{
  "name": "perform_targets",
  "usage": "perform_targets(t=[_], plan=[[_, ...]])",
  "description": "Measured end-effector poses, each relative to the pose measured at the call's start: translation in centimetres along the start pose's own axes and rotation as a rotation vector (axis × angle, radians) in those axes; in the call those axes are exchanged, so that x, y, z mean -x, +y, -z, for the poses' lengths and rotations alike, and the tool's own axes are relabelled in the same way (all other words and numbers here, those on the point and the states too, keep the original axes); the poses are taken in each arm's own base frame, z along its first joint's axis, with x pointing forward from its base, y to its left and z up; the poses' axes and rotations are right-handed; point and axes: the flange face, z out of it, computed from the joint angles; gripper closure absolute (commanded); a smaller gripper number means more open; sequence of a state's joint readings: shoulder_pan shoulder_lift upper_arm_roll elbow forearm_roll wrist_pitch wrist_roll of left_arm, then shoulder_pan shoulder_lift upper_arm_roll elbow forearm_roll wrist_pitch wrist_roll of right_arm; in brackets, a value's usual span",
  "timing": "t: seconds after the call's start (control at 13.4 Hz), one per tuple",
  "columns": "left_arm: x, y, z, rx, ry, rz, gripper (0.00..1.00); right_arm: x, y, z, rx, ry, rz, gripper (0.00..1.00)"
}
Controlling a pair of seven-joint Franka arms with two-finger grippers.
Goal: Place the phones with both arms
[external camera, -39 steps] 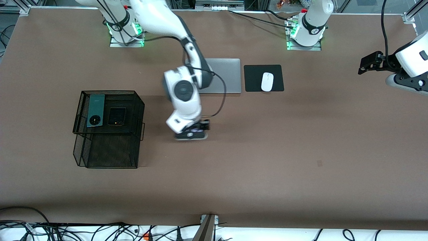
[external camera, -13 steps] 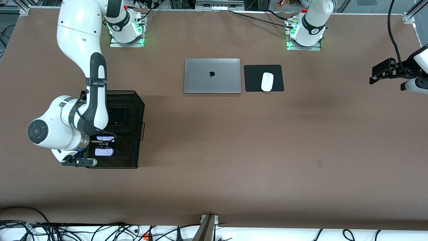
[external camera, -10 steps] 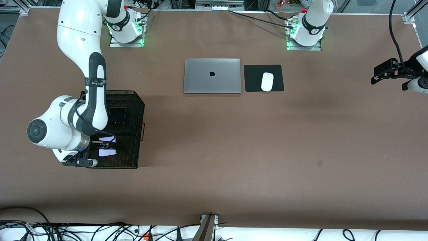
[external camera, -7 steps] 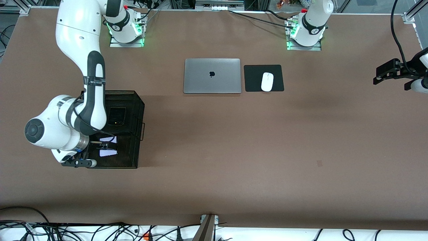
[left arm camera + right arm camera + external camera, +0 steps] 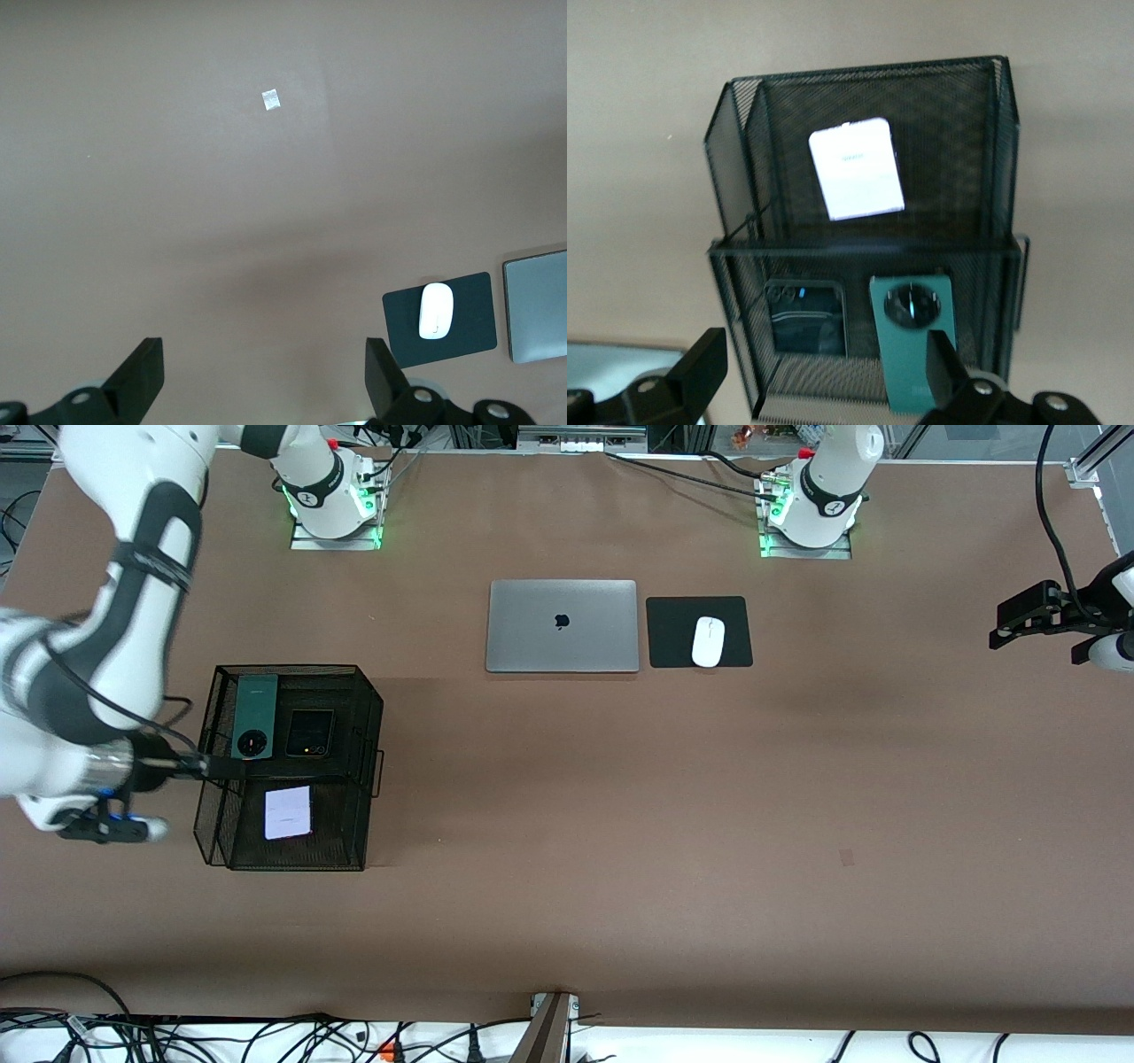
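A black mesh two-tier rack stands toward the right arm's end of the table. The dark-green phone and the small black phone lie on its upper tier. The pale lilac-white phone lies flat in the lower tier. My right gripper is open and empty, up at the rack's edge on the right arm's side. The right wrist view shows the rack, the lilac-white phone, the black phone and the green phone beyond my open right gripper. My left gripper waits open and empty over the left arm's end of the table; it also shows in its wrist view.
A closed silver laptop and a white mouse on a black pad lie near the arm bases. The left wrist view shows the mouse, the laptop and a small tape mark.
My right gripper has let go of the lilac-white phone in the rack's lower tier and drawn back out toward the right arm's end. The left arm has barely moved.
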State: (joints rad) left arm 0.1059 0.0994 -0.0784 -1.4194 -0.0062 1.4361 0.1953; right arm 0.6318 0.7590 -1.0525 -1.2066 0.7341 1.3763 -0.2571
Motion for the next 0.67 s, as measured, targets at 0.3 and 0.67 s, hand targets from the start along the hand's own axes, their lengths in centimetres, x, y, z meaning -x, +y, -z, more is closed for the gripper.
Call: perform_targets(t=[0.3, 0.67], plan=[[-0.1, 0.0, -0.1, 0.0, -0.002, 0.018, 0.0, 3.0, -0.5, 4.6, 0.0, -0.054, 0.006, 0.01], [-0.2, -0.1, -0.4, 0.002, -0.007, 0.038, 0.0, 2.8, -1.1, 5.0, 0.007, -0.077, -0.061, 0.01]])
